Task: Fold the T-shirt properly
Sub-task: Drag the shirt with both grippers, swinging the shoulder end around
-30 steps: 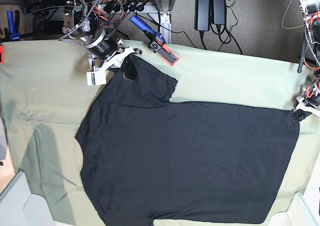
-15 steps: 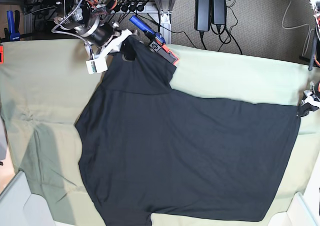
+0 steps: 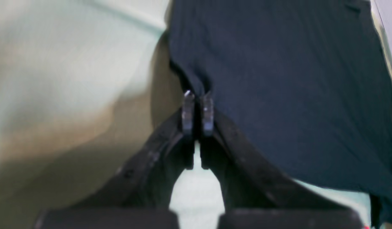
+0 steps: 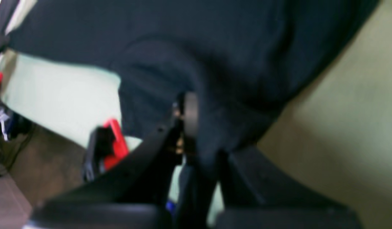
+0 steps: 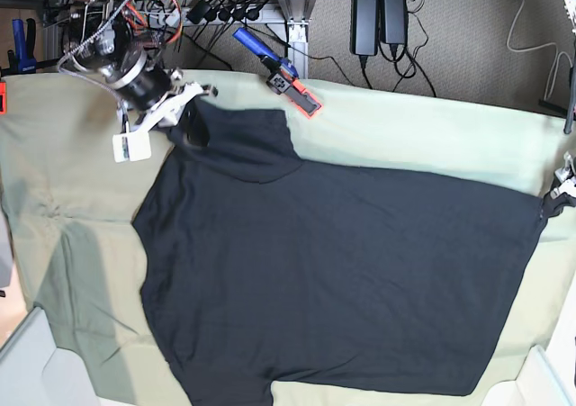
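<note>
Blurred wrist views; T-shirt (image 5: 342,280) bottom edge cut off. Right gripper (image 5: 192,118) clamped on a sleeve, left gripper (image 3: 198,109) pinching the hem over the table (image 5: 423,136).

pale green cloth (image 5: 81,199), black T-shirt (image 5: 342,280) spread flat

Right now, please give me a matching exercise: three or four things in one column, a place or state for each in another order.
1. T-shirt
2. left hand
3. right hand
4. orange clamp

a. grips the sleeve end
b. spread flat, plain side up
c. lies at the cloth's far edge
d. pinches the shirt's corner

Pairs: 1-b, 2-d, 3-a, 4-c
</note>
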### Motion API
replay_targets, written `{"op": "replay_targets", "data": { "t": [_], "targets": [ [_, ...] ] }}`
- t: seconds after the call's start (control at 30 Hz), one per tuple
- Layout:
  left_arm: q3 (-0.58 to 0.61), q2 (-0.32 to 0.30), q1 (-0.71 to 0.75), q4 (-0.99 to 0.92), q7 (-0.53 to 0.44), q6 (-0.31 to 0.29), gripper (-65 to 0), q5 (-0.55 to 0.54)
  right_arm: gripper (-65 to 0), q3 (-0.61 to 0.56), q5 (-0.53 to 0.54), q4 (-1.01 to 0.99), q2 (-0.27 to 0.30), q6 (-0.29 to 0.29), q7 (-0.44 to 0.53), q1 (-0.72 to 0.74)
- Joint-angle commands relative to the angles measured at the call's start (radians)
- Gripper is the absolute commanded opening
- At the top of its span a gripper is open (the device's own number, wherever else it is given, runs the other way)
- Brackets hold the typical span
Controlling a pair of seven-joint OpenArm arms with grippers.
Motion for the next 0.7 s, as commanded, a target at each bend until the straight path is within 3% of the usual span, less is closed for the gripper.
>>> {"op": "replay_targets", "data": {
  "t": [0.0,0.13,0.4,0.67],
  "targets": [
    [-0.008,-0.029,-0.03,0.011,-0.025,-0.026,-65.0,-0.016,-65.0,0.006,0.014,0.02,0.003,0.013,0.016,0.028],
    [-0.008,-0.024,-0.091,0.011,-0.029,-0.026,-65.0,-0.006,-65.0,0.006,-0.031,0.014,0.003,0.013,0.016,0.126],
    [0.003,0.024,-0.204,0.011,-0.128,-0.026,-65.0,0.163,-65.0,-0.01,-0.058,-0.147,0.003,0.015,0.016,0.324],
    [0.173,0.056,-0.291,0.011,-0.27,-0.026,-65.0,0.386,-65.0,-0.019,-0.077,-0.366,0.003,0.016,0.016,0.534]
  ]
}}
